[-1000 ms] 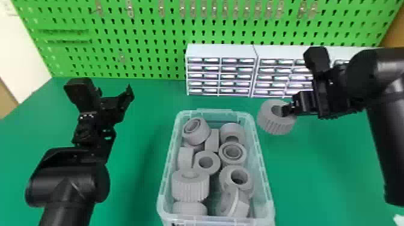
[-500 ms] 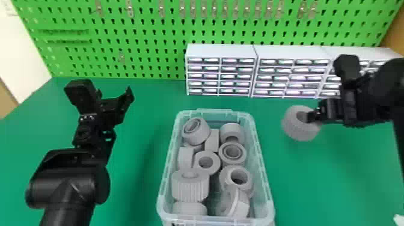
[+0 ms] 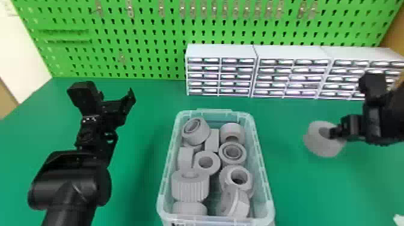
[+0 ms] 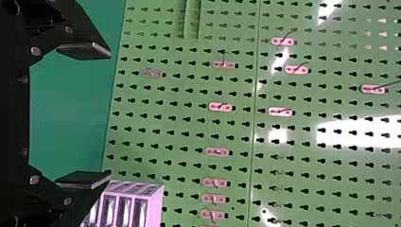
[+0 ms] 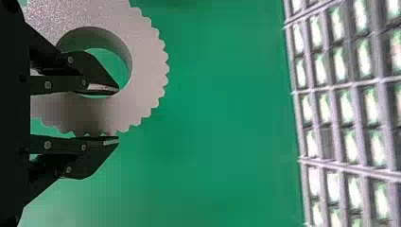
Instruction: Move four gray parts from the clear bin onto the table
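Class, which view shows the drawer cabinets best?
The head view: three drawer cabinets stand side by side. The left wrist view catches part of one; the right wrist view, drawer fronts close up.

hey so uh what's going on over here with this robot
The robot's right pincer is gripping a toothed gray ring by its wall, one finger in the hole and the other outside. It's to the right of the clear bin, over the green table. More gray parts sit in the bin. The left pincer is parked open on the bin's left, holding nothing.
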`<state>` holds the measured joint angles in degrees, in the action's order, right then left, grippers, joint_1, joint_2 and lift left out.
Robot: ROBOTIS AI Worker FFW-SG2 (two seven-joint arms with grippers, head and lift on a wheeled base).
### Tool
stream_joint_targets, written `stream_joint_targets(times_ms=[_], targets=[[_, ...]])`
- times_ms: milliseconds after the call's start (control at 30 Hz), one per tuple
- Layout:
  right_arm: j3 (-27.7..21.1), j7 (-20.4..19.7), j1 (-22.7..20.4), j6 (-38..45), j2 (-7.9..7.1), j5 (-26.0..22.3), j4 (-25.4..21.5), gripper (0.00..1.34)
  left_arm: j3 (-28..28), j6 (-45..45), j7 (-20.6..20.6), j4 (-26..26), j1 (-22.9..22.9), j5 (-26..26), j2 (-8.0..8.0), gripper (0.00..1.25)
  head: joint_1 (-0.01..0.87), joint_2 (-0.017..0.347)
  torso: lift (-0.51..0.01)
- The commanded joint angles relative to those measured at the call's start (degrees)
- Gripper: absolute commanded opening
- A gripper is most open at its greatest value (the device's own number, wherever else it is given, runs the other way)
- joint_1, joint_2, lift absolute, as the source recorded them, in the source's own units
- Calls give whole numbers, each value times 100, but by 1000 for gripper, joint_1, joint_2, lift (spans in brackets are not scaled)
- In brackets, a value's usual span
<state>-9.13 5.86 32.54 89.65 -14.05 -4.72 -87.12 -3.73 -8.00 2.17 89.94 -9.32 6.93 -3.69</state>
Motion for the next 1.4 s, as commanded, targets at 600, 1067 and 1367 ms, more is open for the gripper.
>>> stream_joint_targets(times_ms=[600,1067,1367], targets=[[-212,3,-424,-958,-98,-301,872,405,56,167,47,-47,71,116,9,899,693,72,-52],[-300,3,-688,-1248,-63,-249,898,403,83,202,73,-55,71,160,17,899,693,72,-52],[-309,3,-767,-1362,-28,-205,898,405,30,272,73,-55,79,195,17,899,693,72,-52]])
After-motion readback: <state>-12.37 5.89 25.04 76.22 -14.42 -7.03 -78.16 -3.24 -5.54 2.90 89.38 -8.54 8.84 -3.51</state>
